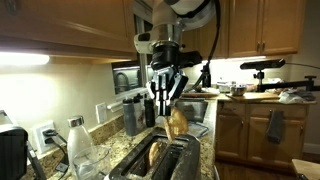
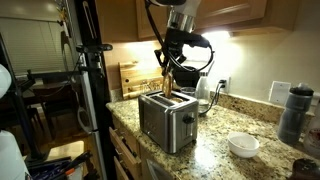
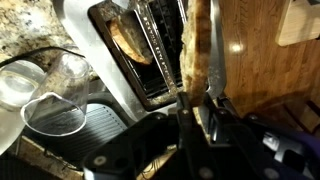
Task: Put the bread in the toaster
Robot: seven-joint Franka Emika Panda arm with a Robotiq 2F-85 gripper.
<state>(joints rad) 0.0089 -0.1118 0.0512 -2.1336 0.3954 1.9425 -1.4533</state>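
My gripper (image 1: 172, 98) is shut on a pale tan slice of bread (image 1: 177, 123) and holds it upright just above the shiny steel toaster (image 1: 160, 160). In an exterior view the bread (image 2: 168, 83) hangs over the toaster (image 2: 167, 118) on the granite counter. In the wrist view the bread (image 3: 194, 45) runs up from my gripper (image 3: 197, 98), beside the toaster's slots (image 3: 150, 55). Another slice (image 3: 128, 38) sits in one slot.
A glass jar (image 1: 80, 150) and wall outlets stand by the toaster. A white bowl (image 2: 243, 145) and a dark bottle (image 2: 293, 113) sit on the counter. A wooden cutting board (image 2: 131, 77) leans at the back. A glass cup stands near the toaster.
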